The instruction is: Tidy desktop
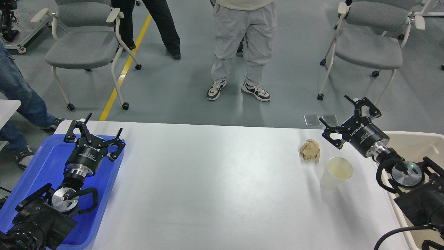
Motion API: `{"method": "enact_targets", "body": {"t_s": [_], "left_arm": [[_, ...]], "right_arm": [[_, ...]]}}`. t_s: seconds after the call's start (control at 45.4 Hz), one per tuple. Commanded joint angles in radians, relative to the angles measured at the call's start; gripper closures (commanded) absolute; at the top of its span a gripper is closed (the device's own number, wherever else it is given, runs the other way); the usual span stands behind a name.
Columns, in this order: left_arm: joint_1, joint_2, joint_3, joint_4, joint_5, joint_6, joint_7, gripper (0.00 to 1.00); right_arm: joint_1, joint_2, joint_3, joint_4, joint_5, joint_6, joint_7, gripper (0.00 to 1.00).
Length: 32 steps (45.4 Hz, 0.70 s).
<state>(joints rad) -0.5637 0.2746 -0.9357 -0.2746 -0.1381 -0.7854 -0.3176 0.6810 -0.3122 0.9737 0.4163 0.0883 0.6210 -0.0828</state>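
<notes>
1. Head view: left pincer point(93, 133) hovers over blue tray point(38, 163) at tabletop's left edge, fingers spread apart, holding nothing.
2. Right pincer point(347, 118) sits near far right corner, fingers also apart, empty.
3. White tabletop point(215, 187) fills centre; crumpled brown paper ball point(310, 149) lies just beside upright white paper cup point(335, 173), both on right side, w/ beige bin point(414, 139) at right edge.
</notes>
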Motion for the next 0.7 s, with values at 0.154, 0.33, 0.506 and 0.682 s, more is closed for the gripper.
{"method": "enact_targets", "body": {"t_s": [0.154,0.33,0.506,0.682], "left_arm": [[-0.001,0.000,0.000,0.000,0.000,0.000,0.000,0.00],[-0.001,0.000,0.000,0.000,0.000,0.000,0.000,0.00],[-0.001,0.000,0.000,0.000,0.000,0.000,0.000,0.00],[-0.001,0.000,0.000,0.000,0.002,0.000,0.000,0.00]], "right_arm": [[0.011,-0.002,-0.032,-0.001,0.001,-0.009,0.000,0.00],[0.035,-0.045,-0.035,0.002,0.001,-0.012,-0.009,0.00],[0.087,-0.117,-0.099,0.006,0.001,-0.012,-0.011,0.00],[0.144,-0.188,-0.210,0.019,0.001,-0.004,-0.012,0.00]]}}
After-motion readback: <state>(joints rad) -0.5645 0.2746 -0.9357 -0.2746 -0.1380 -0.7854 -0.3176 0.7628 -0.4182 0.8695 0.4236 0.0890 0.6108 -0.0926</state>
